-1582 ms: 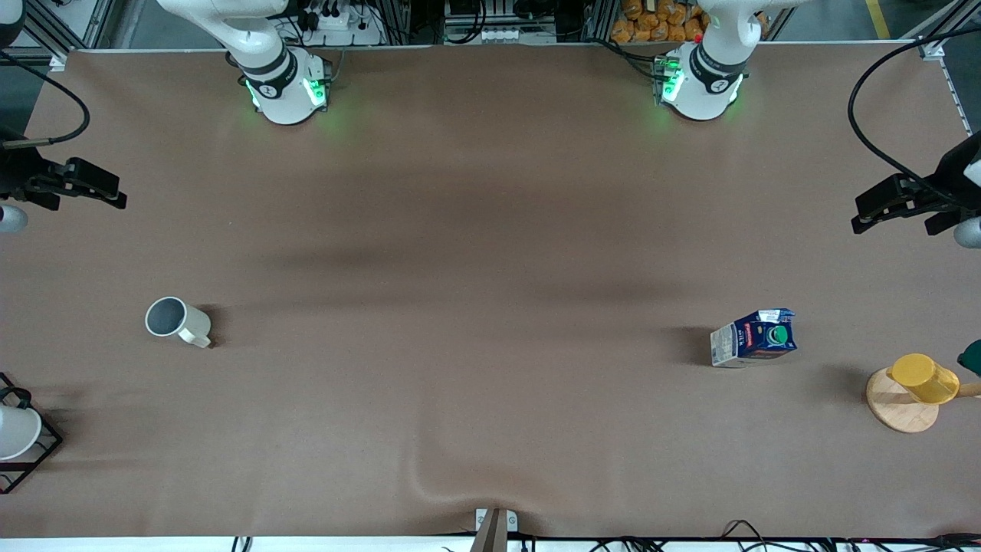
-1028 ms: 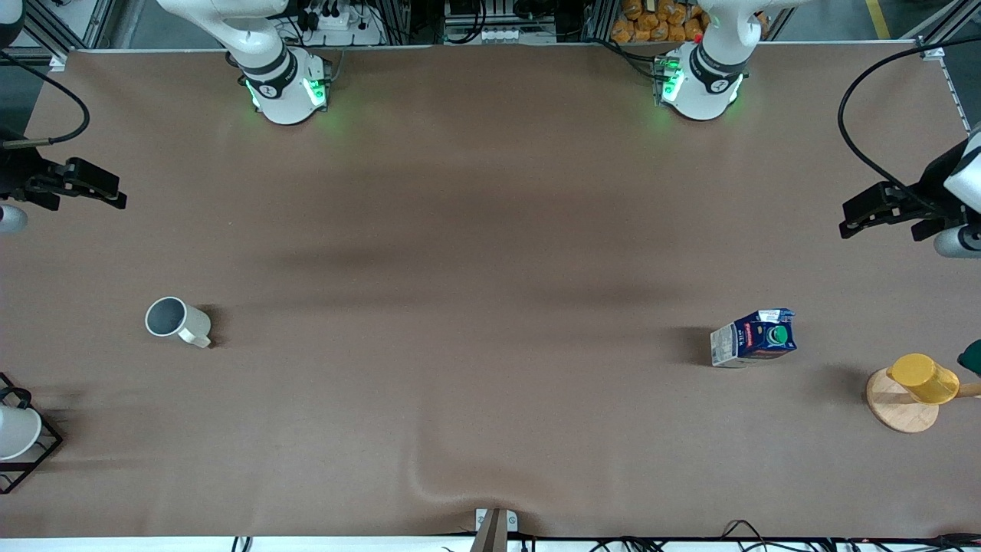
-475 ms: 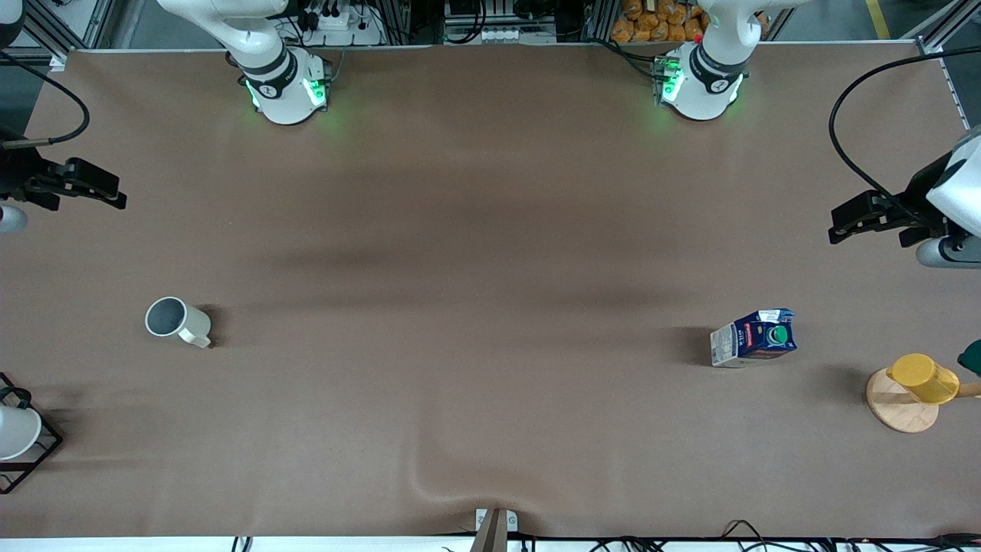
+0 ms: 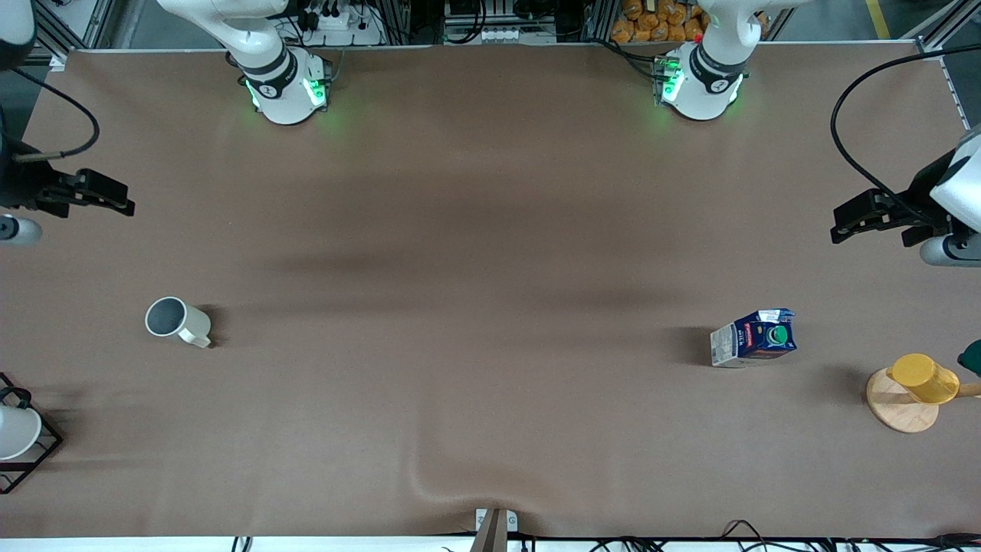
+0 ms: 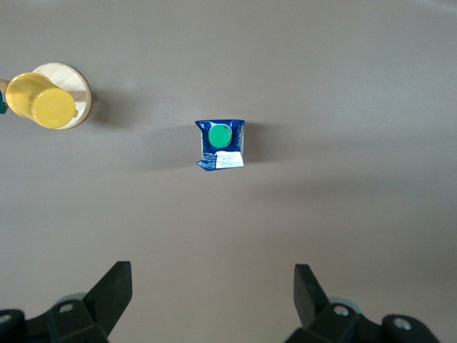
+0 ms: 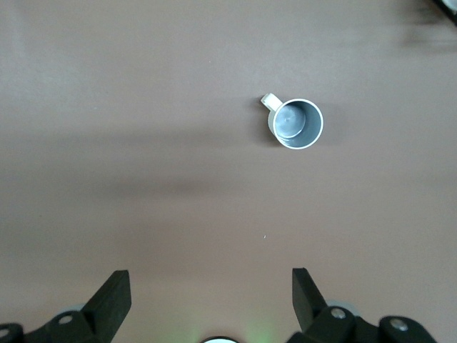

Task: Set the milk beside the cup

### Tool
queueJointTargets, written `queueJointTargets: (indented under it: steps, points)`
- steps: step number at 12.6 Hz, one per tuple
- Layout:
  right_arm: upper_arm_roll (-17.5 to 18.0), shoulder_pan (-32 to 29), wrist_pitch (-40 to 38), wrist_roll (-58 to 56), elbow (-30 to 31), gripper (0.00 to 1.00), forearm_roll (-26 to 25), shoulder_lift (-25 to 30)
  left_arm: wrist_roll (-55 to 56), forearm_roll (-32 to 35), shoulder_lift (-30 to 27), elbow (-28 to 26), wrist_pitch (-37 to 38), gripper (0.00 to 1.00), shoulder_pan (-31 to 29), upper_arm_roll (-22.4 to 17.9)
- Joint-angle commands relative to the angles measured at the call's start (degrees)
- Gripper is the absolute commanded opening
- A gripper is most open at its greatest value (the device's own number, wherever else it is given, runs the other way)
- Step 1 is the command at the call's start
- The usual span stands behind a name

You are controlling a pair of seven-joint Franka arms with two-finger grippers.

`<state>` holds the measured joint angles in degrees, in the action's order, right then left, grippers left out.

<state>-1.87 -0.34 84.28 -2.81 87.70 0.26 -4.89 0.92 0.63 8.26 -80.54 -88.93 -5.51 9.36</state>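
Milk carton and mug stand well apart at the two ends of the table, both grippers up in the air with nothing in them.

The small dark blue and white gable-top milk carton with a round green cap [image 4: 755, 338] [image 5: 221, 143] stands upright on the brown table [image 4: 490, 307] toward the left arm's end, untouched. Near it, closer to the front camera and to the table's end, a yellow cup [image 4: 923, 378] [image 5: 39, 100] hangs on a wooden mug stand with a round base. The small cream-white mug with a grey inside and one side handle [image 4: 177, 321] [image 6: 295, 122] stands upright toward the right arm's end. At that end's edge a plain white cup [image 4: 15, 432] sits in a black wire rack [image 4: 38, 452]. The left gripper [image 4: 847, 222] [image 5: 213, 293] hangs over the table's edge at its own end, fingers spread wide and empty. The right gripper [image 4: 115, 201] [image 6: 211, 293] hangs over its end's edge, fingers likewise spread and empty.
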Motion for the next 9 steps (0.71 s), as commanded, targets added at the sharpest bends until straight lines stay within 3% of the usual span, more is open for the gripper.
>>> queueJointTargets:
  steps: [1,5,9]
  points:
    - [0.03,-0.62,-0.17,0.26,-3.04,1.0,-0.09,-4.5,0.22,0.6,-0.35,0.3,-0.19,1.0,0.06,0.13]
    - [0.03,-1.33,5.44,-1.22,-3.76,1.0,-0.7,-10.55,0.66,0.34,3.15,0.3,-4.58,1.0,0.24,0.05]
    - [-0.06,-4.91,11.15,-19.12,-6.04,1.0,-0.88,-19.7,0.58,0.51,4.05,0.3,-5.91,1.0,0.42,0.05]
